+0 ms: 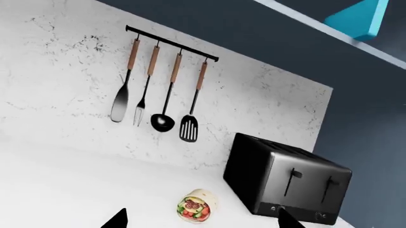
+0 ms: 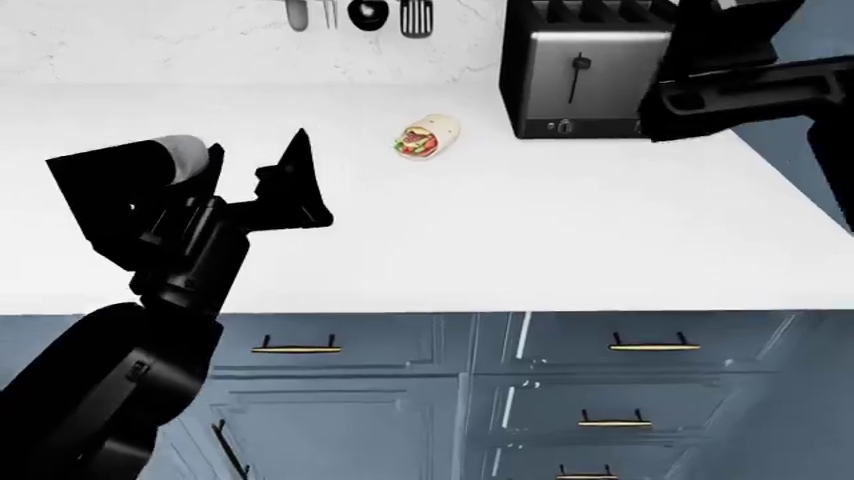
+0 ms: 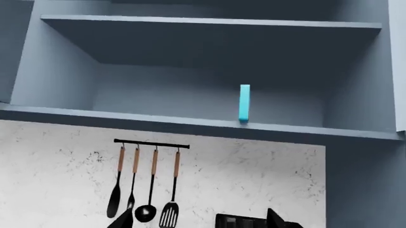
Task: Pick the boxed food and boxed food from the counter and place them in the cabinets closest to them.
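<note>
Landmark: toaster (image 2: 587, 70), black and steel, standing at the back of the counter (image 2: 534, 240) against the marbled wall.

Item, cyan boxed food (image 3: 244, 103): thin plain slab, upright on its narrow edge on the lower shelf (image 3: 190, 124) of the open wall cabinet above the toaster, close to the shelf's front lip. Judged already delivered; standing on edge near the lip, it could tip if nudged. The left wrist view shows one corner of it over the same shelf edge.

Item, blue-and-red boxed food: not visible in any view; its place cannot be told.

Item, tortilla wrap (image 2: 427, 137): cut end facing forward, lying on the counter just beside the toaster, on its side toward the utensil rail (image 1: 171, 43). Not a task thing; best left undisturbed.

Item, left gripper (image 2: 287, 185): fingers spread apart, nothing between them, poised over bare counter well apart from the toaster, wrist camera aimed at the wall.

Item, right gripper (image 3: 199, 219): raised in front of the toaster's far side; only dark finger tips show in its wrist view. They appear parted and empty, though the head view does not confirm this.

Open room: the counter in front of the toaster is wide and bare to its thick front edge. The cabinet shelf is free on the rail side of the slab. Drawers (image 2: 641, 345) below are closed.
</note>
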You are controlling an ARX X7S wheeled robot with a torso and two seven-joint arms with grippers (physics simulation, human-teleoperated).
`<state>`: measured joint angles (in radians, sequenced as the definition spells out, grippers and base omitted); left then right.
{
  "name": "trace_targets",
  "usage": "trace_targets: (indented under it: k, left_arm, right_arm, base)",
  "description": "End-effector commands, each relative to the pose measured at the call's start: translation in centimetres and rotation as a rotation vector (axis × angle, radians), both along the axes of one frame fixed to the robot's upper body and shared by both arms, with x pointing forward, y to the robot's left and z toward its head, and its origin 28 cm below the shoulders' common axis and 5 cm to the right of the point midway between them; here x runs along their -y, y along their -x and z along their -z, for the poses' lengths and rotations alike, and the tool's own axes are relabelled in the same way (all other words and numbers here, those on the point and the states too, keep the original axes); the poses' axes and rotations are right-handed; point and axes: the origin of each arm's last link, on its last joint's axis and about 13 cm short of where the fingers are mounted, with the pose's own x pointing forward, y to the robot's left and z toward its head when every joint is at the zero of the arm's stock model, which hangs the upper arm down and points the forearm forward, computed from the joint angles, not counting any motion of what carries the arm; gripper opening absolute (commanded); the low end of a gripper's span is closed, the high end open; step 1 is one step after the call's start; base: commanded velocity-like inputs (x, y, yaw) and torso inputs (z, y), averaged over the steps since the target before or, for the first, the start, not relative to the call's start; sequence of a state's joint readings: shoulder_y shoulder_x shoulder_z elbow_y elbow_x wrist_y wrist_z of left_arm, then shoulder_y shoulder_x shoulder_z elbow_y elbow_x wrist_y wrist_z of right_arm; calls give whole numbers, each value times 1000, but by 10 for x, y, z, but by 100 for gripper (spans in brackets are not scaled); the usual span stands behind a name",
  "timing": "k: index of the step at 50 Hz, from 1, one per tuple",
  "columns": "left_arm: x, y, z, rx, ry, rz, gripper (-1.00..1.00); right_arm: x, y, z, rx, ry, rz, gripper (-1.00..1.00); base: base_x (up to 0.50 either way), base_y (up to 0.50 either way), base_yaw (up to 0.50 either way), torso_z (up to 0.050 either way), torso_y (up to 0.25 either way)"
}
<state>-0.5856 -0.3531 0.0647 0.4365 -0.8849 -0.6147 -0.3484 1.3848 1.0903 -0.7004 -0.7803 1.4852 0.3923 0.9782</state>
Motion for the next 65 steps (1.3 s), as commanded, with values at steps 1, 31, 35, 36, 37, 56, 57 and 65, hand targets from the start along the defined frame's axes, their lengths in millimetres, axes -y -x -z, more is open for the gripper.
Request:
trace_targets:
  k: [1,31,35,36,37,56,57,65]
  left_arm:
    - [-7,34,-1,81,-6,-32,100]
    - [-15,54,-13,151,-12,-111,100]
    - [-15,54,-13,168,-19,-114,100]
    - [-15,55,-13,176,-21,-114,100]
    - [-15,55,-13,185,-23,-110,100]
    - [-15,59,-14,190,-9,-74,100]
    - [-15,59,-14,190,-10,-74,100]
    - [-16,59,-14,190,-11,-76,100]
  right_arm:
    - [-1,11,79,-43,-3,-94,100]
    - [-9,14,124,-67,-98,-138,100]
    - [-10,13,124,-66,-99,-139,100]
    - [-10,13,124,-66,-96,-139,100]
    - [-10,12,124,-67,-93,-139,100]
    - [-11,13,124,-69,-87,-138,100]
    - [-11,13,124,-70,-88,-138,100]
    - [-13,13,124,-71,-80,-142,100]
  base:
    - [-499,133,0,0,0]
    - [-119,325,0,0,0]
    - [4,500,0,0,0]
    - [4,500,0,0,0]
    - [4,500,0,0,0]
    - [4,500,0,0,0]
    - [4,500,0,0,0]
    - [40,500,0,0,0]
